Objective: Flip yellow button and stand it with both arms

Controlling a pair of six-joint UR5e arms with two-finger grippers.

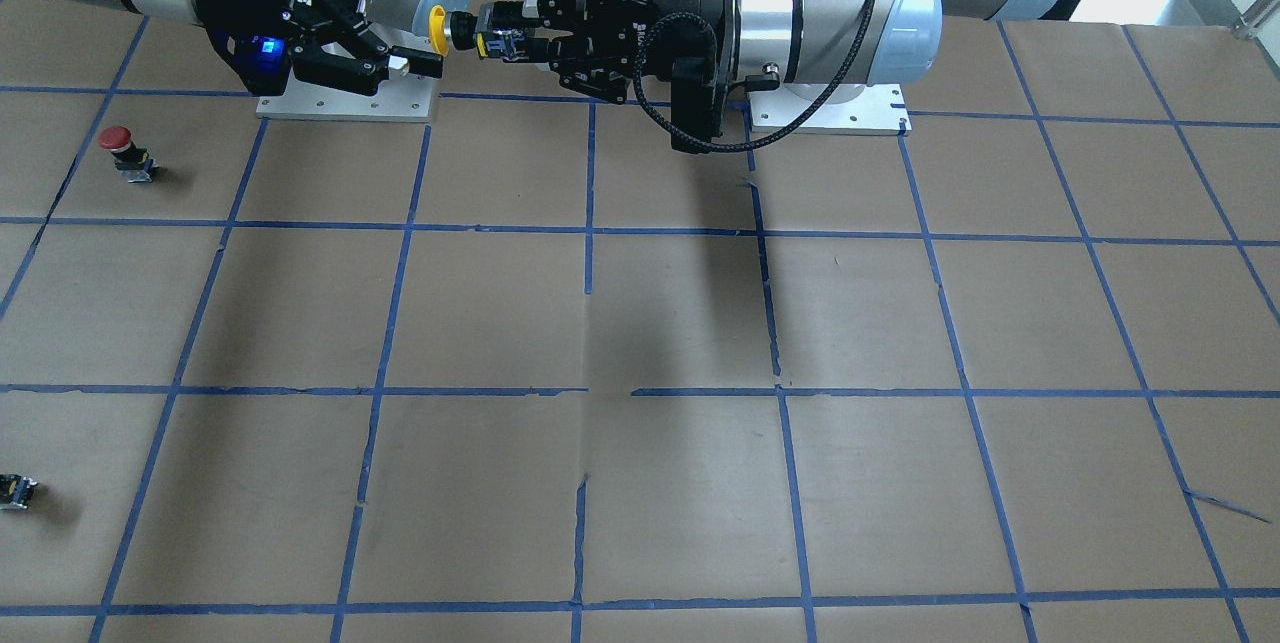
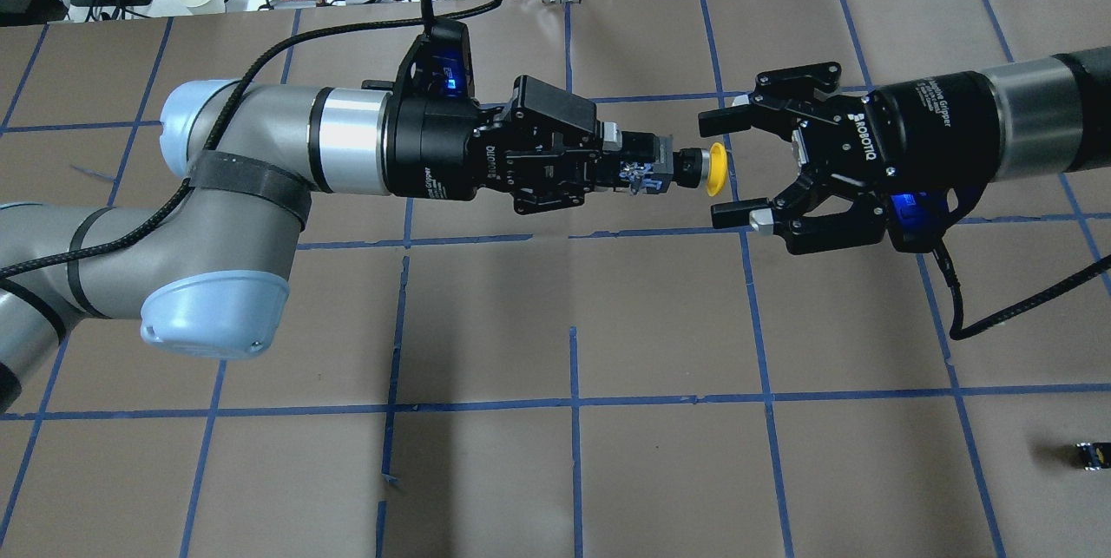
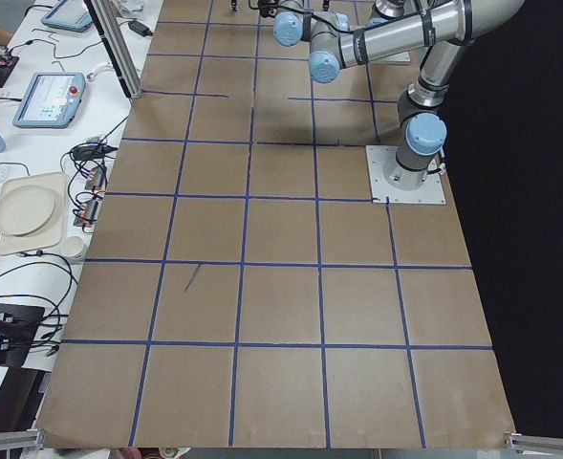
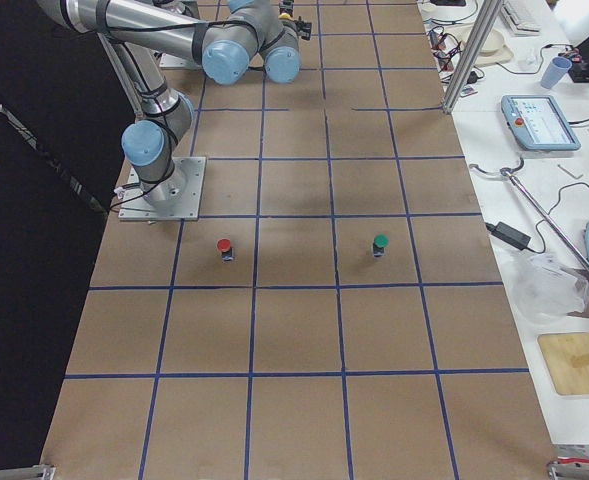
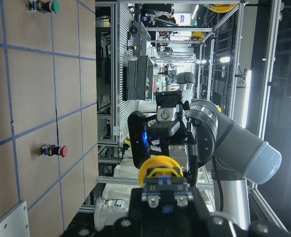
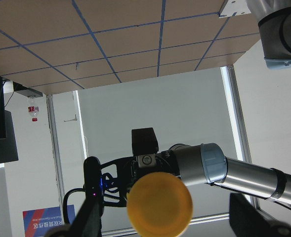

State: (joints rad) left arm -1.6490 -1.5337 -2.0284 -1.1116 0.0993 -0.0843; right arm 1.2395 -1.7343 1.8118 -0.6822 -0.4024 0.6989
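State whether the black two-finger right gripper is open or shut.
Open: the right gripper has fingers wide apart, clear of the yellow-capped button.

Small black block partly off-frame

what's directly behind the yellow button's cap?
On the yellow button, its black-and-grey body sits behind the cap, clamped in the left gripper, which hides its rear end.

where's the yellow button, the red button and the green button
yellow button (image 2: 717,169), overhead view, on its yellow cap
red button (image 1: 116,136), front-facing view, on its red cap
green button (image 4: 380,242), right side view, on its green cap
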